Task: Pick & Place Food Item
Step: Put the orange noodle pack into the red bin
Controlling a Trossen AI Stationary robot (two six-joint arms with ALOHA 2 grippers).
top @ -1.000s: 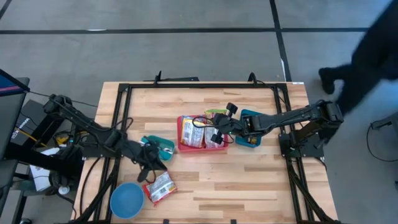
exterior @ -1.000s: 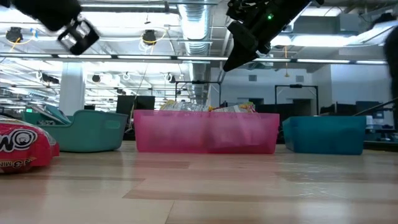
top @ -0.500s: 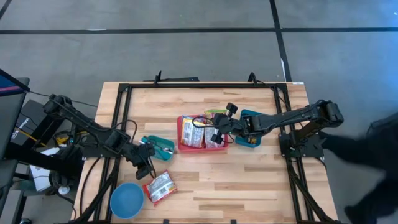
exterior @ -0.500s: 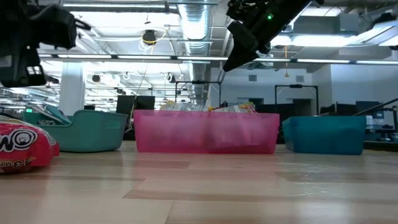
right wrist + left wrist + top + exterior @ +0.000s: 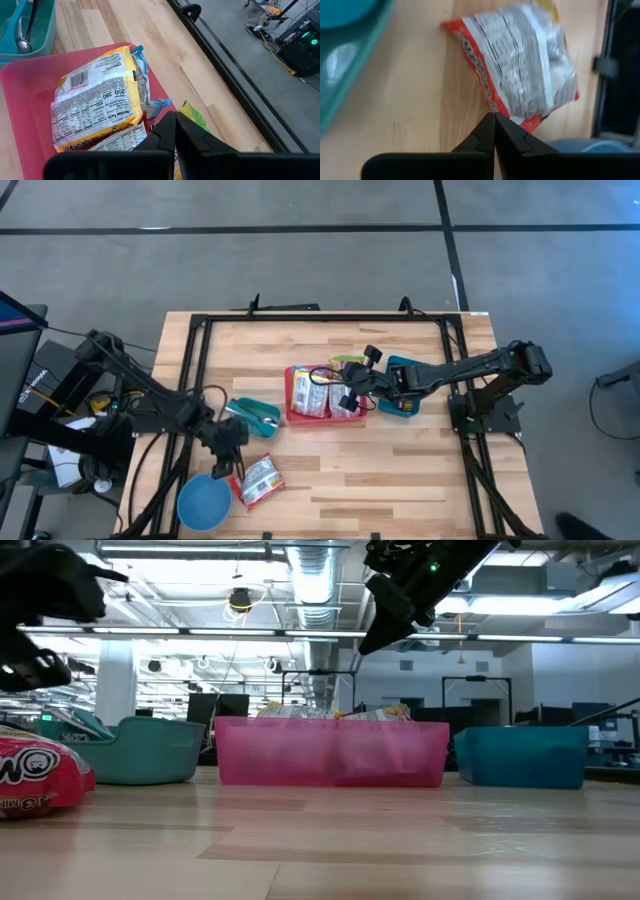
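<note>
We see the left gripper (image 5: 222, 468) with its jaws pressed together, empty, hanging over the table (image 5: 400, 470). The red snack bag (image 5: 257, 481) lies flat on the wood just ahead of the jaw tips, beside the blue bowl (image 5: 203, 502), with a teal tray (image 5: 255, 417) off to one side. The right gripper (image 5: 347, 401) also has its jaws pressed together, holding nothing, poised above the pink bin (image 5: 297, 415), where several packets (image 5: 100, 105) lie below the tips
</note>
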